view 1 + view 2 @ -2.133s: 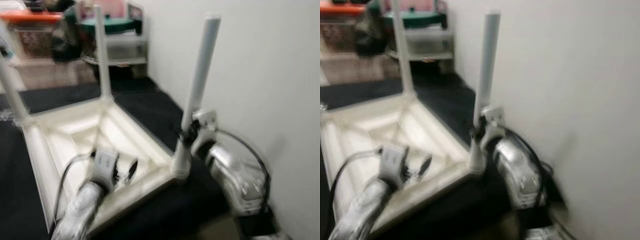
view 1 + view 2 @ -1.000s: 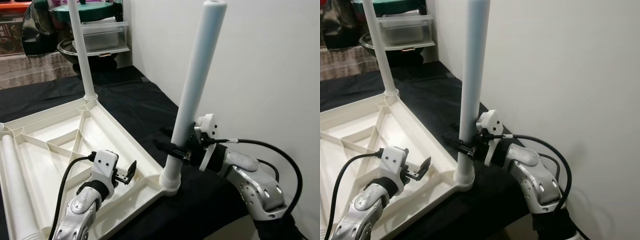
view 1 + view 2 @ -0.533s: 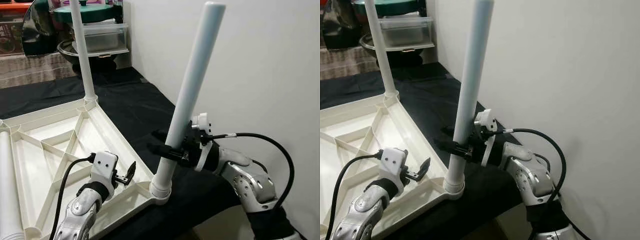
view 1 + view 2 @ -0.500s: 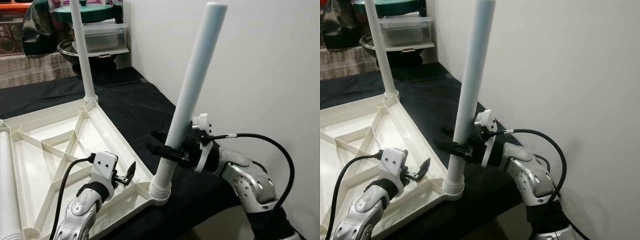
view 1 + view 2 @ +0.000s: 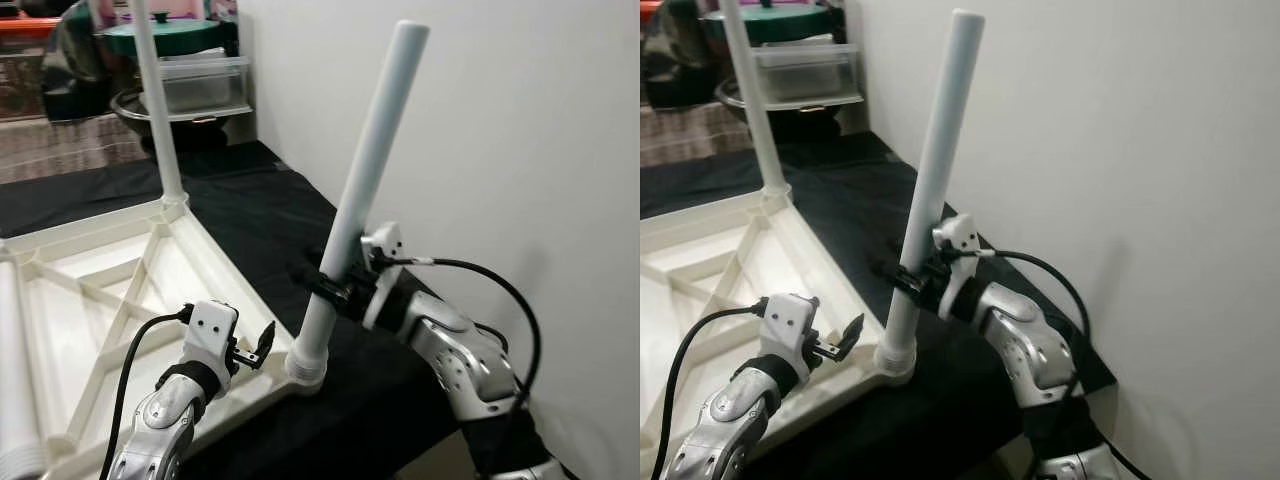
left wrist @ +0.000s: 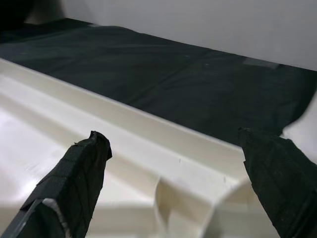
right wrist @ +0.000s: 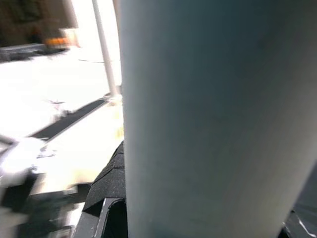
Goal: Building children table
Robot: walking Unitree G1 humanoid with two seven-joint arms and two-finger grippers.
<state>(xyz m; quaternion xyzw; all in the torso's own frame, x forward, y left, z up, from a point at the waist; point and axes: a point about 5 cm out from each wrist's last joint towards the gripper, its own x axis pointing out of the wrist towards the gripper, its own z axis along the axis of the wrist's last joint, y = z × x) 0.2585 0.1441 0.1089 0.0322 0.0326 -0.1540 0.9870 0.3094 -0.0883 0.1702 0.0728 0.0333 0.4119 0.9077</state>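
A white children's table top [image 5: 120, 290] lies upside down on a black cloth. A long white leg [image 5: 365, 165] rises from the near right corner socket [image 5: 305, 368], leaning right toward the wall. My right gripper [image 5: 322, 284] is shut on this leg low down, just above the socket; in the right wrist view the leg [image 7: 198, 119] sits very close. My left gripper [image 5: 257, 349] is open, hovering over the near rim beside the socket, fingers [image 6: 74, 183] apart over the rim [image 6: 163, 148]. Another leg [image 5: 158, 110] stands upright at the far corner.
A loose white leg [image 5: 15, 380] lies in the table top at the far left. The white wall [image 5: 520, 150] stands close on the right, with the cloth's edge [image 5: 1080, 370] under my right arm. A clear bin [image 5: 205, 82] and dark bowls stand behind.
The gripped leg and the table's near corner have shifted left with my right gripper, and the leg leans more. My left gripper has stayed open by the rim.
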